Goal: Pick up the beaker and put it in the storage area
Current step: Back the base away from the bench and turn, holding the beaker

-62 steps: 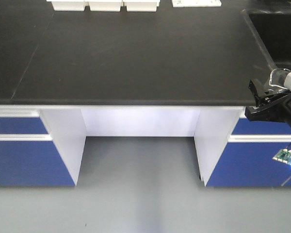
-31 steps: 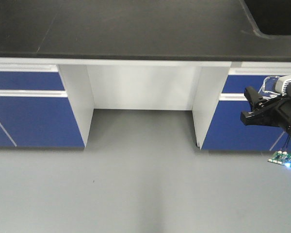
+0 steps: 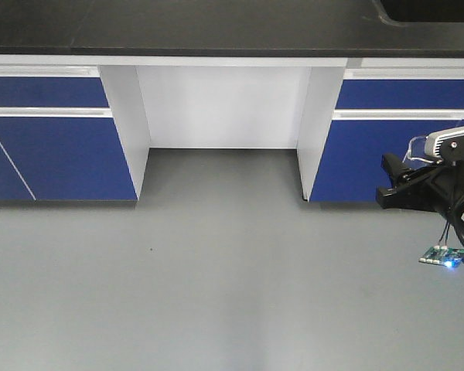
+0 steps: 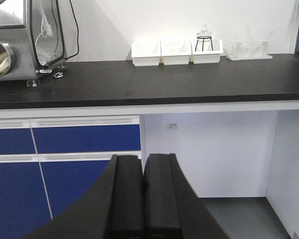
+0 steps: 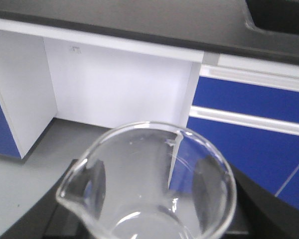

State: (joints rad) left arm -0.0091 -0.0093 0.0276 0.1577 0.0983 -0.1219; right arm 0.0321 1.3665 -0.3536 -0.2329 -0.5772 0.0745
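Benchtop [image 4: 189, 82]: black, white trays along its rear.
Trays [image 4: 176, 53]: four; the third from the left holds a glass flask [image 4: 204, 35].
Right gripper [image 3: 388, 182]: fingers clamped on the beaker, above grey floor [image 3: 216, 294].
Left gripper [image 4: 142, 199]: fingers pressed together.
Beaker [image 5: 154, 184]: clear glass, pouring lip lower left.

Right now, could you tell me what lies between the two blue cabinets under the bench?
An open white recess over bare grey floor, with nothing standing in it; the front view shows it between the left cabinet and right cabinet.

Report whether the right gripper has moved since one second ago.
Yes. The right gripper has pulled back from the benchtop edge, now low before the blue cabinet.
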